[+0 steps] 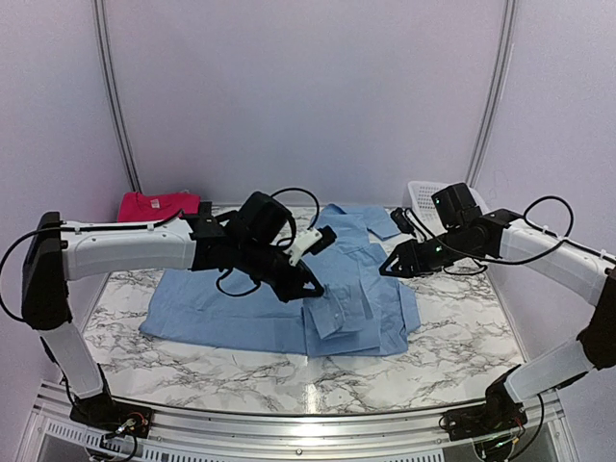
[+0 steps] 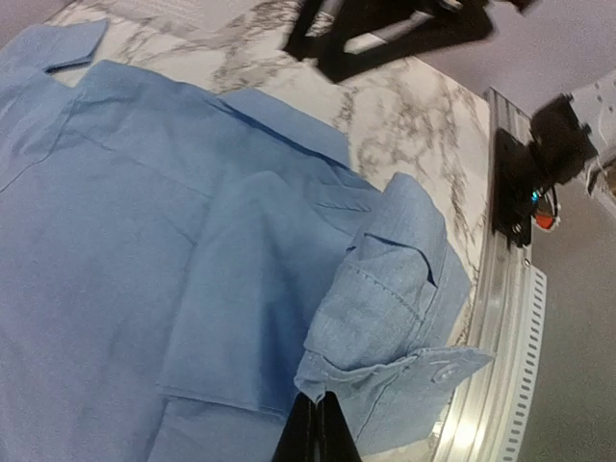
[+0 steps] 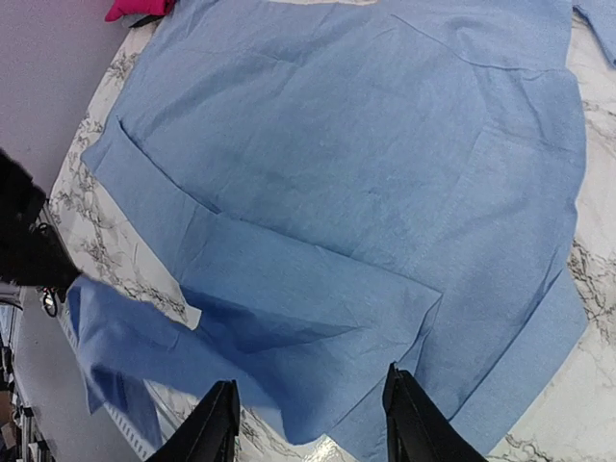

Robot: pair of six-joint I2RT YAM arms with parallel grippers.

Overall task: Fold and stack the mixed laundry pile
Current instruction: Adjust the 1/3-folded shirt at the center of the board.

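Soft, even overhead brightness, faint shadows on the marble surface, glare along the metal rail, slight softness.

place: robotics lab test cell | enclosure: plain pale walls on three sides, straight metal poles in the corners | furniture: one marble-patterned table edged by an aluminium rail | rig: white-and-black left arm and right arm, bases at that rail, loose black cables exposed
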